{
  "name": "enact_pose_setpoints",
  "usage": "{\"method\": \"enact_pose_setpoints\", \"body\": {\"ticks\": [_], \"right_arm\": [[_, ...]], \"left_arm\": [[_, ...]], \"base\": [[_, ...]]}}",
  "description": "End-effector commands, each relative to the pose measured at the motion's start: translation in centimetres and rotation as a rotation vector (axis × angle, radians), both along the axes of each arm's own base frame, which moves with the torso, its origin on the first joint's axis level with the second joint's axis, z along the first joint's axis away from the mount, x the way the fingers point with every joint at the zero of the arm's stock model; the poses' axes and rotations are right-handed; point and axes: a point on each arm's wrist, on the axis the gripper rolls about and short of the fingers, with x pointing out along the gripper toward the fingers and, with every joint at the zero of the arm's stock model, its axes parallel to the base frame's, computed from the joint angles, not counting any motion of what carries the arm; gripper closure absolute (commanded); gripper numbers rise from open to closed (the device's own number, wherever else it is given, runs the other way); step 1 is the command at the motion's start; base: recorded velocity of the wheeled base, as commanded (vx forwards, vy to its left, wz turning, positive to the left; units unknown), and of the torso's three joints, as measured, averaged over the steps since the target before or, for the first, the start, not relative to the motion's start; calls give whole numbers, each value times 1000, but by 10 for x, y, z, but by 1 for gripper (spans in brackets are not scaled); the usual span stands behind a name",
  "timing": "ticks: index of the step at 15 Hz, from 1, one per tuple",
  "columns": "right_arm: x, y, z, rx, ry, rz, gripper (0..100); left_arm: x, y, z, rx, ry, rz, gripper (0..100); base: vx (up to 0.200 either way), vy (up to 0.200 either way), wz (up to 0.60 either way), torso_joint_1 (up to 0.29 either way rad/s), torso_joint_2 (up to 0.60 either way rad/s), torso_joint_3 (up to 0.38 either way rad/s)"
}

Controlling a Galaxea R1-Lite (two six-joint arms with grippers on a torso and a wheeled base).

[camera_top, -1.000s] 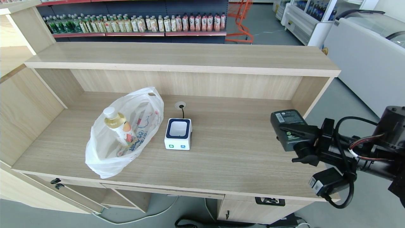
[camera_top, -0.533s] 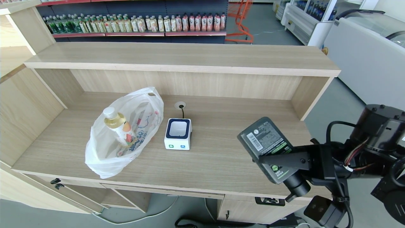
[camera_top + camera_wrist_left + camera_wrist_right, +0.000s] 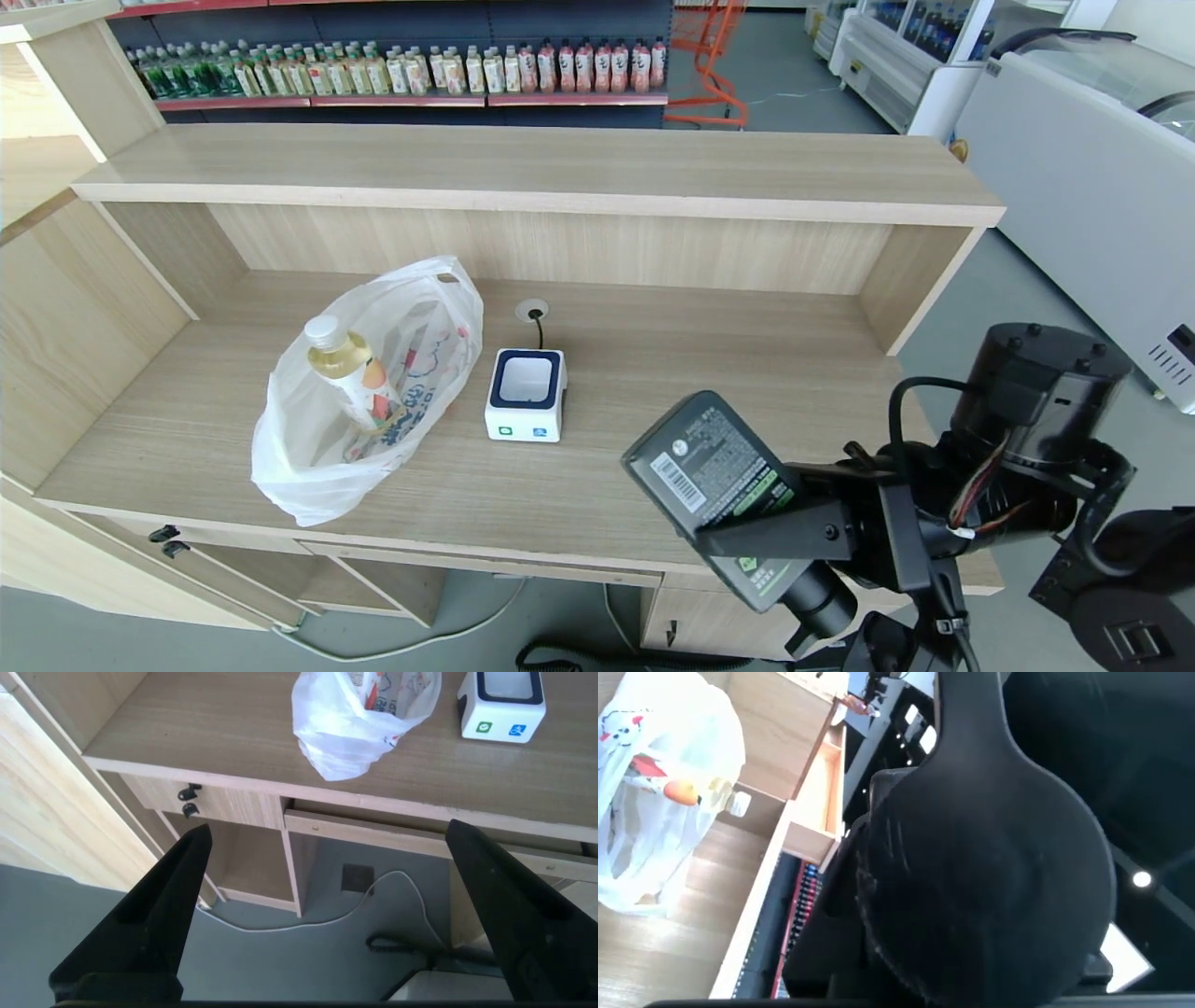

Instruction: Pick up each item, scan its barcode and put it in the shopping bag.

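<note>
One black packet [image 3: 714, 471] in right pincer [image 3: 752, 525], now nearer scanner [image 3: 527, 394]; left pincer [image 3: 327, 835] wide.

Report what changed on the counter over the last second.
The right gripper, shut on the dark pack, swung to the left and nearer the front edge of the counter, toward the scanner. The pack turned as it went. Nothing was picked up or let go. The shopping bag, the bottle inside it and the scanner stayed put.

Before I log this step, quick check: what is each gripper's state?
Left gripper: open, empty.
Right gripper: shut on the dark barcoded pack.
</note>
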Motion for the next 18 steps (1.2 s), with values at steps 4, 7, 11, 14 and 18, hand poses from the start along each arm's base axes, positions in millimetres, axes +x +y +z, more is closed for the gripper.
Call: {"method": "enact_pose_setpoints", "body": {"ticks": [4,7,11,14,18], "right_arm": [[0,3,-2,-4,2,8,100],[-6,-1,-1,-3,1,6,100],[-9,-3,0,-2,-5,8,100],[-14,-6,2,3,-18,8,100],[-12,-5,5,-66,348,-64,100]], "left_arm": [[0,0,0,0,0,-1,0],[0,0,0,0,0,1,0],[0,0,0,0,0,1,0],[0,0,0,0,0,-1,0],[0,0,0,0,0,1,0]], "base": [[0,0,0,0,0,0],[0,0,0,0,0,0],[0,0,0,0,0,0],[0,0,0,0,0,0],[0,0,0,0,0,0]]}}
